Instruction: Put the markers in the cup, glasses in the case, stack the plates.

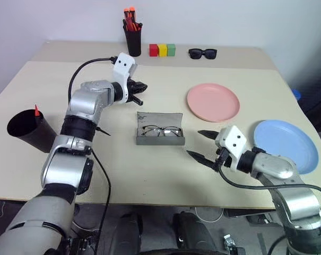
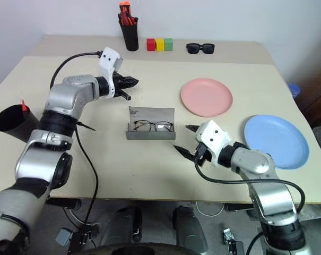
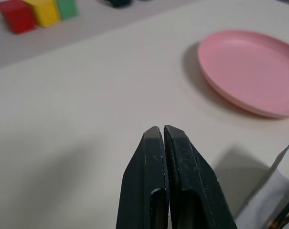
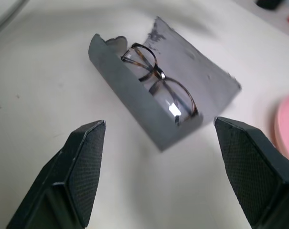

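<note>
The grey case (image 1: 160,139) lies open at the table's middle with the wire-rimmed glasses (image 1: 161,130) inside it. My right gripper (image 1: 194,143) hovers open just right of the case, nothing between its fingers; in its wrist view the glasses (image 4: 158,86) sit ahead of the open gripper (image 4: 159,123). My left gripper (image 1: 140,90) is shut and empty, above the table behind the case. The pink plate (image 1: 213,102) and the blue plate (image 1: 286,144) lie apart at the right. The black cup (image 1: 27,130) lies tilted at the left edge, a red marker tip (image 1: 36,110) poking from it.
A black pen holder (image 1: 132,40) with orange-capped pens, red, yellow and green blocks (image 1: 162,50) and black sunglasses (image 1: 202,52) line the far edge. The blue plate sits close to the table's right edge.
</note>
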Tool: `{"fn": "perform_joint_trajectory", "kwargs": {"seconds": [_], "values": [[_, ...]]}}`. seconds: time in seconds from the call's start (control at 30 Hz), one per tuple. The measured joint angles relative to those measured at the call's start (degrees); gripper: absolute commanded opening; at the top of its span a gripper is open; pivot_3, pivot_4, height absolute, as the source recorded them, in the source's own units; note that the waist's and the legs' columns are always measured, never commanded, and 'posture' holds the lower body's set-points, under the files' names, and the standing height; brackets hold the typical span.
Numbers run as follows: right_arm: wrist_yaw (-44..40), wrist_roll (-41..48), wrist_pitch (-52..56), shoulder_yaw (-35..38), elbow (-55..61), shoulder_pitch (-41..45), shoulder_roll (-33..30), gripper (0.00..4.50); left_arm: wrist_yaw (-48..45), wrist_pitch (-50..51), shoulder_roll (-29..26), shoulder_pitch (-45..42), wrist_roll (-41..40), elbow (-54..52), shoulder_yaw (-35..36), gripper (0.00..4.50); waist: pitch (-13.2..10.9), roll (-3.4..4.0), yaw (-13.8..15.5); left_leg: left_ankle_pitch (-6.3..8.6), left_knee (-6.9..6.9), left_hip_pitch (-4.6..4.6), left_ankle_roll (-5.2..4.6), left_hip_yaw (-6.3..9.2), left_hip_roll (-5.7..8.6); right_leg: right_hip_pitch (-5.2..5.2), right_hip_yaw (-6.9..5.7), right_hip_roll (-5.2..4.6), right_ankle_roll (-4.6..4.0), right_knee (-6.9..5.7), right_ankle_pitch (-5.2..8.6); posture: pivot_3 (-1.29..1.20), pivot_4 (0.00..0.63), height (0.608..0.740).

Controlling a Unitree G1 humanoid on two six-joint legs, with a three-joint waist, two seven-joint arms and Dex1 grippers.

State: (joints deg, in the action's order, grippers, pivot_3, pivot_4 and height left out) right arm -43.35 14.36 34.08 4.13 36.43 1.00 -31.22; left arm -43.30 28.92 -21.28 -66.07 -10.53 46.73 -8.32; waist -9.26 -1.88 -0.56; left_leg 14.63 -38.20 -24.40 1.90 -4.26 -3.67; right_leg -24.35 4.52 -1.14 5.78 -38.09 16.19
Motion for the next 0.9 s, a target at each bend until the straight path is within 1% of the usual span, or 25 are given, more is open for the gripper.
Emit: {"fn": "perform_joint_trajectory", "kwargs": {"seconds": [0.1, 0.17, 0.23, 0.43, 0.53, 0.63, 0.77, 0.83, 0.9], "values": [[2.85, 0.63, 0.63, 0.34, 1.96, -3.17, 1.27, 3.7, -4.58, -4.82, 2.74, -3.15, 3.27, 11.39, -2.2, 0.06, -0.01, -0.01, -0.32, 0.0, -0.01, -0.01, 0.0, 0.0, 0.0, -0.01, 0.02, 0.01, 0.0, 0.01, 0.0, 0.0, 0.15, 0.722], [4.71, 0.72, 0.8, 0.34, 2.46, -3.36, 1.86, 3.7, -7.86, -7.26, 3.75, -3.77, 5.29, 15.93, -3.39, 0.06, -0.01, -0.01, -0.52, 0.0, -0.01, -0.01, 0.0, -0.01, -0.02, -0.05, 0.04, 0.02, -0.01, 0.0, 0.0, 0.0, 0.15, 0.722], [6.28, 1.23, 1.06, 0.38, 3.38, -3.35, 2.5, 3.7, -11.64, -9.81, 3.86, -3.81, 7.35, 18.37, -4.4, 0.06, -0.01, -0.01, -0.46, 0.0, 0.0, -0.03, 0.0, 0.0, -0.05, -0.07, 0.04, 0.06, -0.01, 0.0, 0.0, 0.0, 0.15, 0.722], [8.6, 2.89, 1.78, 0.71, 3.89, -3.3, 2.67, 3.7, -21.8, -13.6, 2.02, -3.86, 9.94, 18.02, -4.49, 0.06, -0.01, -0.01, -0.23, 0.0, -0.01, -0.06, 0.0, -0.01, -0.05, -0.07, 0.04, 0.04, -0.02, 0.0, 0.0, 0.0, 0.15, 0.722], [9.04, 3.2, 1.79, 0.72, 3.81, -2.98, 2.53, 3.7, -26.47, -14.69, 0.25, -2.02, 10.07, 14.3, -4.48, 0.06, -0.01, -0.01, -0.27, 0.0, 0.0, -0.05, 0.0, 0.0, -0.06, -0.07, 0.05, 0.04, -0.02, 0.0, 0.0, 0.0, 0.15, 0.722], [9.12, 3.49, 1.74, 0.64, 3.52, -1.75, 2.18, 3.7, -30.16, -14.63, -1.42, 2.09, 10.11, 8.06, -4.87, 0.06, -0.01, -0.01, -0.28, 0.0, -0.01, -0.06, 0.0, -0.01, -0.07, -0.07, 0.05, 0.04, -0.02, -0.02, 0.0, 0.0, 0.15, 0.722], [8.98, 3.82, 1.57, 0.49, 0.9, 0.52, 1.23, 3.7, -34.23, -13.0, -5.03, 10.73, 9.68, -6.46, -6.21, 0.06, -0.01, 0.0, -0.32, 0.0, -0.01, -0.05, 0.0, -0.02, -0.11, -0.07, 0.07, 0.04, -0.02, -0.04, 0.0, 0.0, 0.15, 0.722], [8.94, 3.49, 1.21, -0.34, -0.99, 2.19, 0.69, 3.7, -35.52, -10.82, -7.44, 15.13, 9.1, -15.91, -6.53, 0.06, -0.01, 0.03, -0.26, 0.0, -0.02, -0.04, 0.0, -0.05, -0.12, -0.07, 0.08, 0.03, -0.02, -0.04, 0.0, 0.0, 0.15, 0.722], [9.2, 2.01, 0.93, -1.68, -3.14, 3.79, -0.24, 3.7, -35.81, -9.28, -8.83, 18.26, 8.65, -22.61, -6.62, 0.06, -0.01, 0.03, -0.2, 0.0, -0.04, -0.04, 0.0, -0.05, -0.12, -0.07, 0.08, 0.03, -0.02, -0.05, 0.0, 0.0, 0.15, 0.722]]}}
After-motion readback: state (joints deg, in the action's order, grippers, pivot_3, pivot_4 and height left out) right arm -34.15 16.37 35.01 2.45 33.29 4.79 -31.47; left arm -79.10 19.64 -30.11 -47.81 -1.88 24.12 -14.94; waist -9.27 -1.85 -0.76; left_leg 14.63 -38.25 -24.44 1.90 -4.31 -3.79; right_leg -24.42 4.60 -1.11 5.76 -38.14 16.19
